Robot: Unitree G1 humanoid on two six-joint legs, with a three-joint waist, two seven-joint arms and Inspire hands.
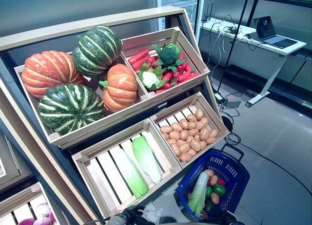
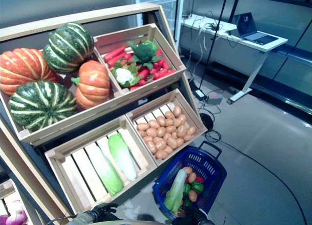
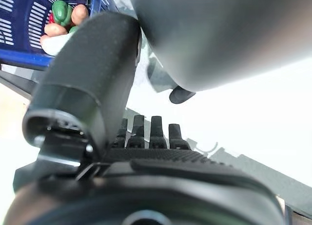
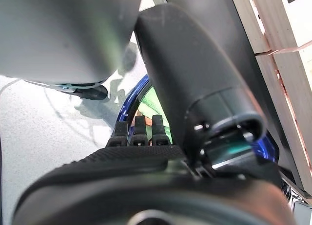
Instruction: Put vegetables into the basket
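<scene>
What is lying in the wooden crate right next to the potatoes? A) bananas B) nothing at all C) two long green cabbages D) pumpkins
C: two long green cabbages lie side by side in the lower crate beside the potatoes; the pumpkins sit one shelf higher.

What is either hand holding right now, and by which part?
Nothing: in each wrist view the left hand and right hand show straight fingers with nothing between them. The vegetables lie loose in the blue basket.
</scene>
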